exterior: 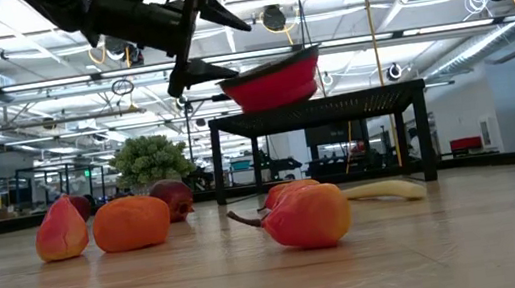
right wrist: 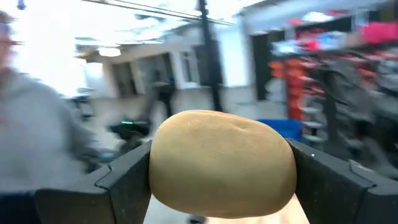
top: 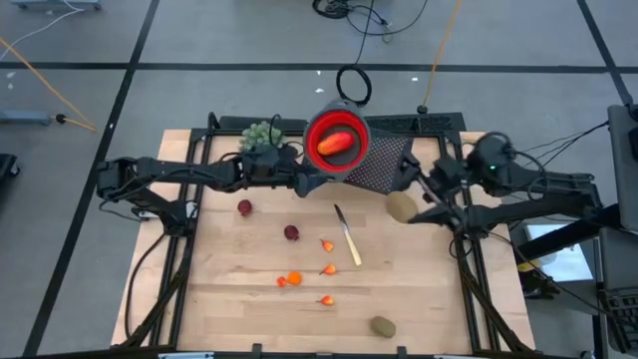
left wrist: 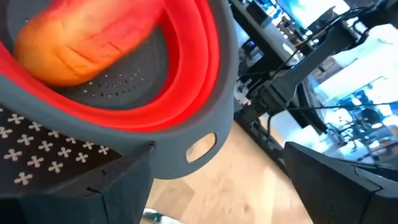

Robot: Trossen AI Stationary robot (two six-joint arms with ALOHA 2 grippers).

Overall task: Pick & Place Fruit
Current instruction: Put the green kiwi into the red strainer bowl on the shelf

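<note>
At the upper middle of the high view, the left claw (top: 311, 178) grips the rim of the red bowl (top: 337, 141), which holds the red-orange-yellow oblong fruit (top: 336, 142). It should keep the bowl level and steady. To its right, the right claw (top: 421, 206) is closed around a brownish-green oval fruit (top: 401, 206) above the desk (top: 419, 299) and should release it only once over the bowl.

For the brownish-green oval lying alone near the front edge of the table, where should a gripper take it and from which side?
Grip the brownish-green oval across its narrower middle, coming straight down from above. It lies flat on the table with open wood all round it, so the fingers could close on either side of its short axis unobstructed.
</note>
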